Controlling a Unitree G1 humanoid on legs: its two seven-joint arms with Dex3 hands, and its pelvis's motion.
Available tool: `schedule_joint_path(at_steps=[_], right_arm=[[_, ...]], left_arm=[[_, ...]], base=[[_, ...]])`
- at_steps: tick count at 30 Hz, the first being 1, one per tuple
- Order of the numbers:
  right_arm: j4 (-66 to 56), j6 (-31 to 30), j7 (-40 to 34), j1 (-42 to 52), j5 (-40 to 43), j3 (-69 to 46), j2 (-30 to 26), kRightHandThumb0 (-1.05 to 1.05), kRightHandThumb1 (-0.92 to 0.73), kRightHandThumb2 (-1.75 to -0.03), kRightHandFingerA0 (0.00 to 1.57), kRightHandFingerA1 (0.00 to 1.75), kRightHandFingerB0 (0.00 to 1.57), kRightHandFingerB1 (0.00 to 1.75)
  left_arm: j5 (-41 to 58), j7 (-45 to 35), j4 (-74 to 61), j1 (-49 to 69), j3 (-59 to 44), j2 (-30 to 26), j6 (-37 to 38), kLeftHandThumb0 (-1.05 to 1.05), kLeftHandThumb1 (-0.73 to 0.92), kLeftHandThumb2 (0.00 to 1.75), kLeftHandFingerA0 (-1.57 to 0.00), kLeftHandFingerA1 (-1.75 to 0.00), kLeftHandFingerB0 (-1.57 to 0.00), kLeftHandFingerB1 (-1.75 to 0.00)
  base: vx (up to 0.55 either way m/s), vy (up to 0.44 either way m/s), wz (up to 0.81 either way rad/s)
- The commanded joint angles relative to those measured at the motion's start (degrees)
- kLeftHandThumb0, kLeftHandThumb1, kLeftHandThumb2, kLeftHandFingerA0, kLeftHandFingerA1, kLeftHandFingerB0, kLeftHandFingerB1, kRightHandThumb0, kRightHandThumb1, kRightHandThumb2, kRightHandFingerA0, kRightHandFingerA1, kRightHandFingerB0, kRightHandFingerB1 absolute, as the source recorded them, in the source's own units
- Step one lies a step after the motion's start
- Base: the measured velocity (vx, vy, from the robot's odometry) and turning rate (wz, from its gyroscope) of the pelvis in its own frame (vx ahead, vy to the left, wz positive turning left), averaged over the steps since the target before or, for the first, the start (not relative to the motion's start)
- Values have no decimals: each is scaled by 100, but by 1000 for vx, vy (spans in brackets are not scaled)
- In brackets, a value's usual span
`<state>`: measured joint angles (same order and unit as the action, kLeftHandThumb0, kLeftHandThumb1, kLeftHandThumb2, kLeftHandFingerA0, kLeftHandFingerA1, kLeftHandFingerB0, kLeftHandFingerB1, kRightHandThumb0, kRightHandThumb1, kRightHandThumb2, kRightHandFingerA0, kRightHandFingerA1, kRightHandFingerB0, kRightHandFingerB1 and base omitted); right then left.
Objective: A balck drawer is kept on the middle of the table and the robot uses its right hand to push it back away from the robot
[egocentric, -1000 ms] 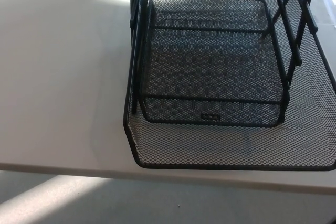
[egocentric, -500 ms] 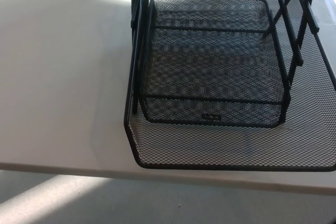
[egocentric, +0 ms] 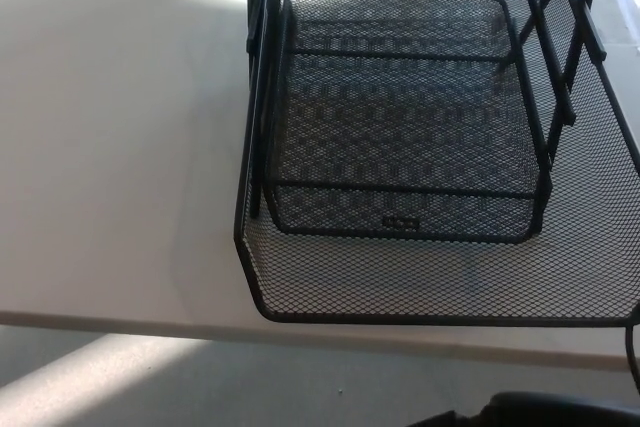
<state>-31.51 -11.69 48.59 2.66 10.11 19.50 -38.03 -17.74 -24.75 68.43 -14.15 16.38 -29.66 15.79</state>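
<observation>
Ahead, drawer (egocentric: 440, 277) on table (egocentric: 110, 147).

Soft daylight, sunlit patches upper left, sharp focus

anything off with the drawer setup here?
Yes. The black mesh drawer is pulled out toward the robot, its front rim at the near edge of the white table. The smaller lower tray sits square in its frame. Nothing spilled or bent.

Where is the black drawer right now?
In the head view the drawer sits right of middle on the white table, its front rim close to the table's near edge, above a smaller mesh tray.
</observation>
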Motion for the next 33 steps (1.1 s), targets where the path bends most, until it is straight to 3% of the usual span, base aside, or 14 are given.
schedule_joint_path(at_steps=[1,19,33], right_arm=[[104,-476,170,-394,324,-24,104,-56,-79,-63,34,37,28,31],[57,-866,429,-811,1171,-832,42,-56,-80,-64,33,37,27,31],[613,-1181,543,-1246,1179,-848,82,-56,-79,-64,31,37,27,31]], left_arm=[[-76,-12,44,-40,-10,-98,44,-56,72,62,-44,-37,-31,-32],[-82,2,59,-23,-13,-105,119,-55,72,63,-45,-37,-31,-32],[-72,-30,49,-22,-18,-108,128,-55,72,63,-45,-37,-31,-32]], base=[[0,0,0],[0,0,0],[0,0,0]])
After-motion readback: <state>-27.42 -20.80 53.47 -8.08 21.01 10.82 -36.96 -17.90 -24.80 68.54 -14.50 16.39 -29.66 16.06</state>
